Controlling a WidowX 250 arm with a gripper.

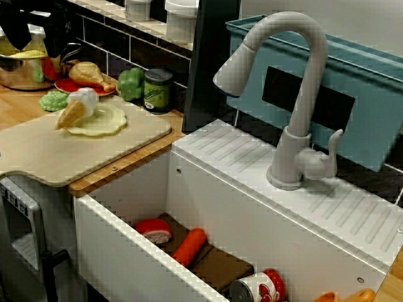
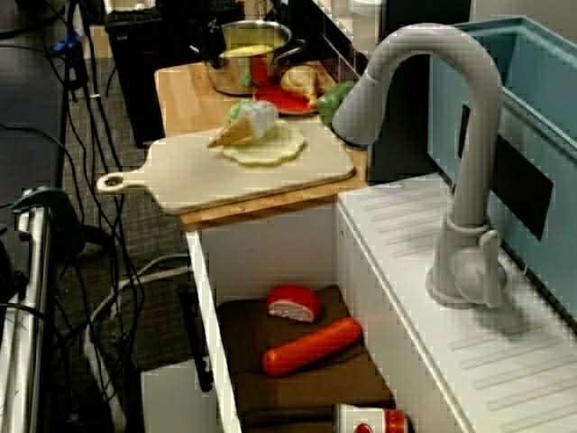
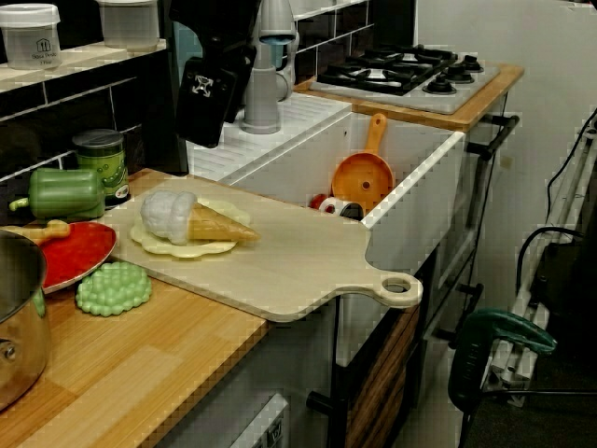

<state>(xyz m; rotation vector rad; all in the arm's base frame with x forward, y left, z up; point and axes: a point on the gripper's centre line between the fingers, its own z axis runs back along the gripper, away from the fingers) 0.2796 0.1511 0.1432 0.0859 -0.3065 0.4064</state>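
At the upper left of the view across the sink, two dark fingers (image 1: 60, 34) hang over the steel pot (image 1: 19, 74). They are set apart with a gap between them and nothing visibly gripped. The frame edge cuts them off, so I cannot tell how close they sit to the rim.

The pot stands toward the left end of the wooden tabletop (image 1: 19, 110), with a yellow piece inside. The main risk, as I judge it, is a finger catching the rim or the loop handle. A sideways shove so near the tabletop's end could slide or tip the pot.

Just right of the pot, a red plate (image 1: 63, 85) carries a drumstick (image 1: 88, 73), close enough that a careless swing could sweep it off.

Further right and lower in the frame, an ice-cream cone (image 1: 74, 110) lies on a pale disc on the cutting board (image 1: 38, 151). The cone is round-sided and would likely roll if bumped.

In the view from the pot's end, the board's handle juts past the tabletop's front edge. A knock there could pivot the board toward the sink (image 1: 126, 251) at the right, where a sausage (image 1: 189, 246) lies.
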